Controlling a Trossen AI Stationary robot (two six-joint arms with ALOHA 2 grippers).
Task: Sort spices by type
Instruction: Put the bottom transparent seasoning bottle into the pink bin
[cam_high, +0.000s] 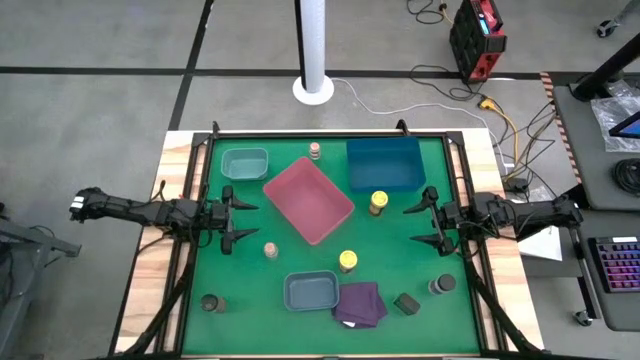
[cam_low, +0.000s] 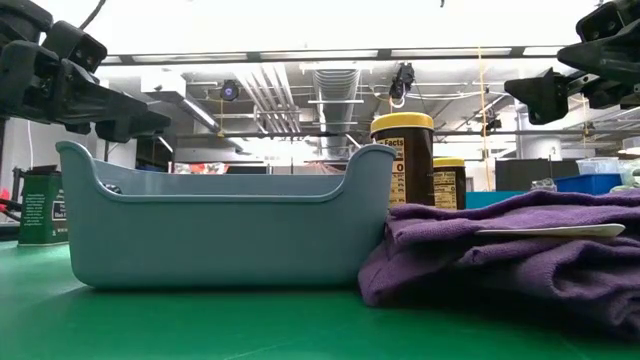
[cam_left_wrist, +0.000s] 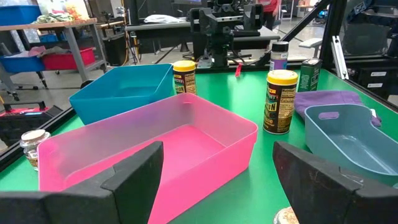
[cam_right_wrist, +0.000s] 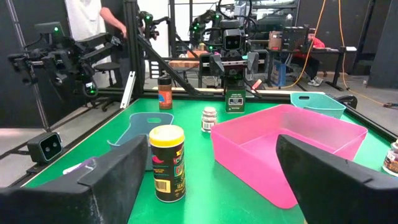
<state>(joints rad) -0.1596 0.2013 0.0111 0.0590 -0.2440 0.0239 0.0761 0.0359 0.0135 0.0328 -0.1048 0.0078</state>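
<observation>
Progress: nothing sorted; every tray sits bare, all jars loose on the mat.
My left gripper (cam_high: 240, 218): fingers spread, empty.
My right gripper (cam_high: 420, 222): fingers spread, empty.
Nearest yellow jar (cam_high: 378, 203): just ahead of my right gripper, beside the blue tray (cam_high: 385, 163).
Axis: upright, lid up.

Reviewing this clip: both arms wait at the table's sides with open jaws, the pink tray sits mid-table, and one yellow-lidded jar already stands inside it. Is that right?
Not quite. The pink tray is empty; the left wrist view shows its bare floor. Both yellow-lidded jars stand on the green mat outside it, as the high view shows. The rest holds: left gripper and right gripper wait at the sides, jaws open.
</observation>
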